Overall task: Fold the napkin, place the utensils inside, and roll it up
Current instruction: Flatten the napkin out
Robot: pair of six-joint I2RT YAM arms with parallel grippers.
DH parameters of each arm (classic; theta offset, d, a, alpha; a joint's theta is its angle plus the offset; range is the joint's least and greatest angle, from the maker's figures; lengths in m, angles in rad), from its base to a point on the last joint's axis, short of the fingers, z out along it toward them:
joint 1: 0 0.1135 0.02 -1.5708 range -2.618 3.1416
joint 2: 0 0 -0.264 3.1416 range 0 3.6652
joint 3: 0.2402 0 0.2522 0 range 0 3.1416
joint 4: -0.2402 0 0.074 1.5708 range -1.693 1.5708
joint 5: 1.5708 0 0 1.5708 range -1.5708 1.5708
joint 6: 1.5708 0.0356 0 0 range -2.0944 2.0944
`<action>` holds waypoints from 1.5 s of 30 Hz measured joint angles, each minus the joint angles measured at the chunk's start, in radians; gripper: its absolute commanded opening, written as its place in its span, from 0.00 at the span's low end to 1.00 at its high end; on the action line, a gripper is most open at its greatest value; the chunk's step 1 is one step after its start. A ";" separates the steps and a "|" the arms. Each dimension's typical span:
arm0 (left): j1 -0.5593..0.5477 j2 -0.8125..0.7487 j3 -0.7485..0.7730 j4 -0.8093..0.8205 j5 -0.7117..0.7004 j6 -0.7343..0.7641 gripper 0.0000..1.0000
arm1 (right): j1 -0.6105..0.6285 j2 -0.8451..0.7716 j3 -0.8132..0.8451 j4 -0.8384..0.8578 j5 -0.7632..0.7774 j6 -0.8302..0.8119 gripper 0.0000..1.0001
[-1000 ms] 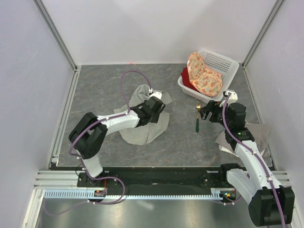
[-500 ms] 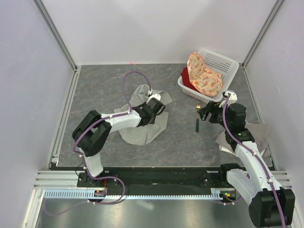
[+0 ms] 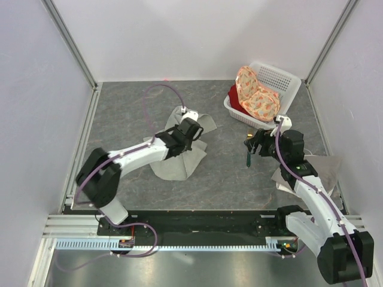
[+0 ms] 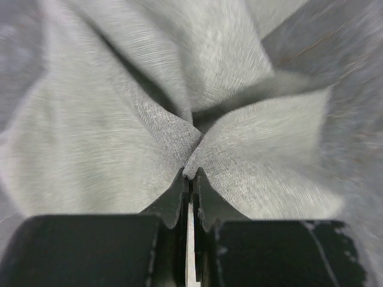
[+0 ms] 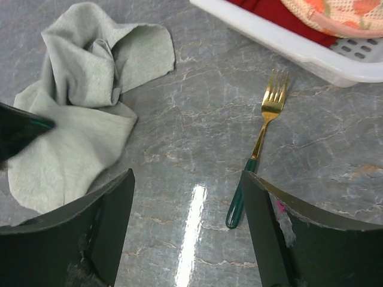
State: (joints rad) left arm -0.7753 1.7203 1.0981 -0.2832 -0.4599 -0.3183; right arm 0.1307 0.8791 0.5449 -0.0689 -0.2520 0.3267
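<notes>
left arm (image 3: pixel 134 156), right arm (image 3: pixel 317 197): white links, black joints | cables (image 3: pixel 163 86): purple | tool fingers (image 5: pixel 111 224): black

Left pincer (image 4: pixel 190 179) tight on a gathered peak of the crumpled napkin (image 4: pixel 108 137).

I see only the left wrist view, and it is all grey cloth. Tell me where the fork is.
Observer: The slim fork with a gold head and dark green handle lies flat on the grey marbled tabletop. It is to the right of the sage-grey cloth napkin and apart from it.
Operator: Report the right pincer.
Observer: The right pincer is open and holds nothing. It is by the fork, and the handle end lies close to one finger.
Operator: Say what sits beyond the fork.
Observer: A white plastic basket sits there. It holds an orange floral cloth lying over something red.
</notes>
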 measured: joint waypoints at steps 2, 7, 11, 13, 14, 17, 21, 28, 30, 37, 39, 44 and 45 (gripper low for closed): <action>0.008 -0.101 0.000 -0.025 0.005 0.001 0.03 | 0.029 0.014 0.000 0.001 0.011 0.001 0.79; 0.058 -0.347 0.039 -0.071 0.065 0.003 0.03 | 0.160 0.086 0.000 0.048 0.040 0.035 0.79; 0.121 -0.443 0.123 -0.118 0.138 0.003 0.02 | 0.308 0.188 0.000 0.156 0.052 0.100 0.79; 0.158 -0.471 0.146 -0.137 0.182 0.003 0.02 | 0.377 0.243 0.000 0.205 0.061 0.121 0.79; 0.192 -0.487 0.151 -0.148 0.217 0.003 0.02 | 0.416 0.276 0.001 0.229 0.074 0.131 0.78; 0.297 -0.519 0.161 -0.175 0.298 0.003 0.02 | 0.527 0.393 0.028 0.272 0.098 0.153 0.79; 0.389 -0.537 0.168 -0.207 0.383 0.002 0.02 | 0.656 0.516 0.088 0.361 0.121 0.174 0.79; 0.446 -0.541 0.168 -0.253 0.464 0.003 0.02 | 0.849 0.742 0.245 0.505 0.154 0.187 0.79; 0.465 -0.544 0.168 -0.260 0.469 0.003 0.02 | 0.884 0.806 0.283 0.522 0.165 0.189 0.79; 0.529 -0.561 0.168 -0.261 0.470 0.003 0.02 | 1.006 0.938 0.373 0.515 0.249 0.124 0.81; 0.540 -0.565 0.165 -0.260 0.471 0.003 0.02 | 1.034 0.969 0.412 0.509 0.283 0.081 0.82; 0.563 -0.572 0.152 -0.259 0.489 0.003 0.02 | 1.076 1.038 0.490 0.497 0.348 -0.039 0.74; 0.567 -0.572 0.150 -0.259 0.492 0.003 0.02 | 1.078 1.056 0.506 0.491 0.361 -0.064 0.66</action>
State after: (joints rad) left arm -0.2081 1.1481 1.2476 -0.5426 0.0326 -0.3149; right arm 1.2087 1.9347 1.0512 0.4221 0.1089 0.2630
